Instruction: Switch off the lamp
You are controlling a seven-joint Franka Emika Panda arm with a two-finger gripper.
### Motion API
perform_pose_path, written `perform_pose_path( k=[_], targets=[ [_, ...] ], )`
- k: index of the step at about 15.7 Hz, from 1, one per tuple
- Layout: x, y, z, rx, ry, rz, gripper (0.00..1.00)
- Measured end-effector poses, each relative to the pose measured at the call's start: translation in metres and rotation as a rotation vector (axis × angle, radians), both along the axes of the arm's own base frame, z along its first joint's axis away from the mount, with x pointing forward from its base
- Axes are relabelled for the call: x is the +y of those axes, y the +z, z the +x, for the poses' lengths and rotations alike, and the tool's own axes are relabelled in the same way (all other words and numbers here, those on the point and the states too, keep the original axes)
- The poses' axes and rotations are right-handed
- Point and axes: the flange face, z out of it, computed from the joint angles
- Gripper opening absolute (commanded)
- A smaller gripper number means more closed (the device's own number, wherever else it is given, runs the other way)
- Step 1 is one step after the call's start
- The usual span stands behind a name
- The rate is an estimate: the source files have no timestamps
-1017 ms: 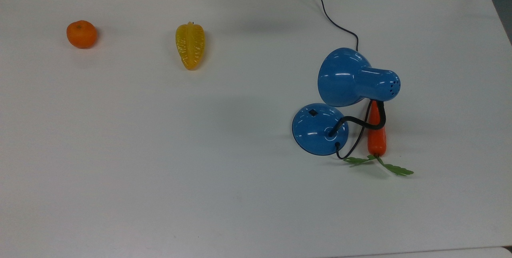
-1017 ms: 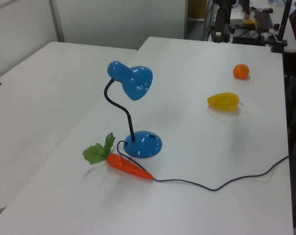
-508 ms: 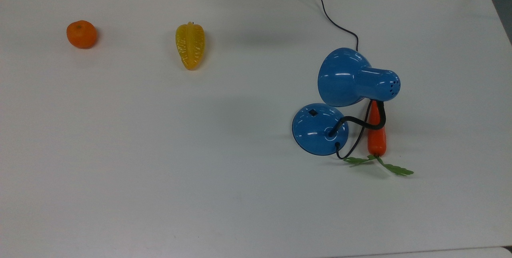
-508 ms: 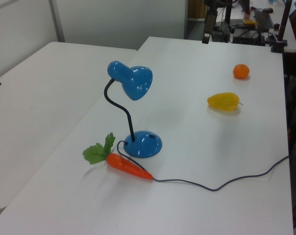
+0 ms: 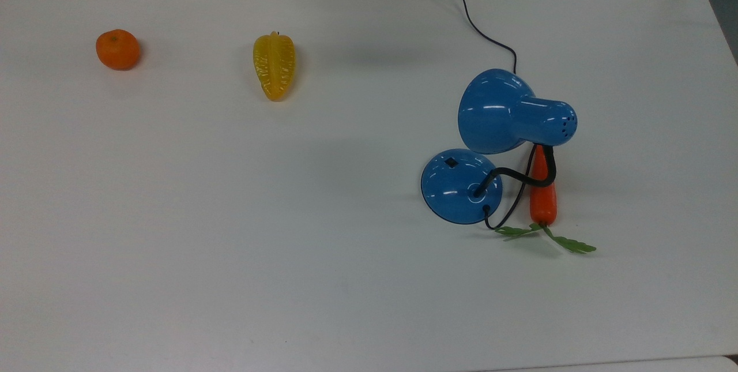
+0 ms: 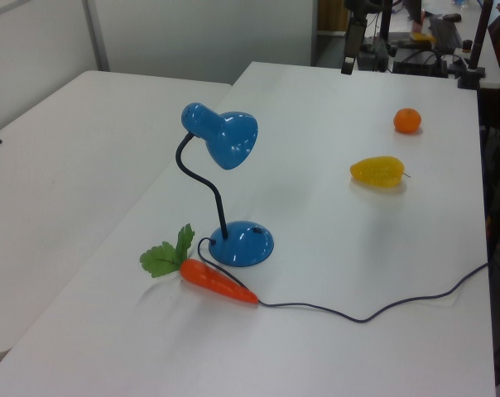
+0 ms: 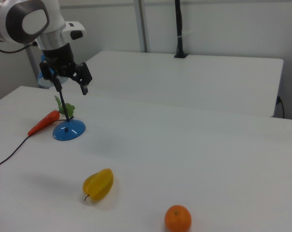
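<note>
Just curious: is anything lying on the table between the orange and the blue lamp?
Yes. In the top view, a yellow starfruit lies between the orange and the lamp; the rest is bare table.

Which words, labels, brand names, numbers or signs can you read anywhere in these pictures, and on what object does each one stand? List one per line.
None: no readable text appears in any view.
The lamp is plain glossy blue, with no brand mark or label visible.
Its switch is a small black patch; any marking on it is too small to tell.
The carrot, starfruit and orange carry no stickers.
</note>
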Motion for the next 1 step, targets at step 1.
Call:
perform_pose_path(
  k=[1],
  targets=[
    [0.0001,-0.0002,0.0001,0.000,0.000,0.000,1.00]
  ],
)
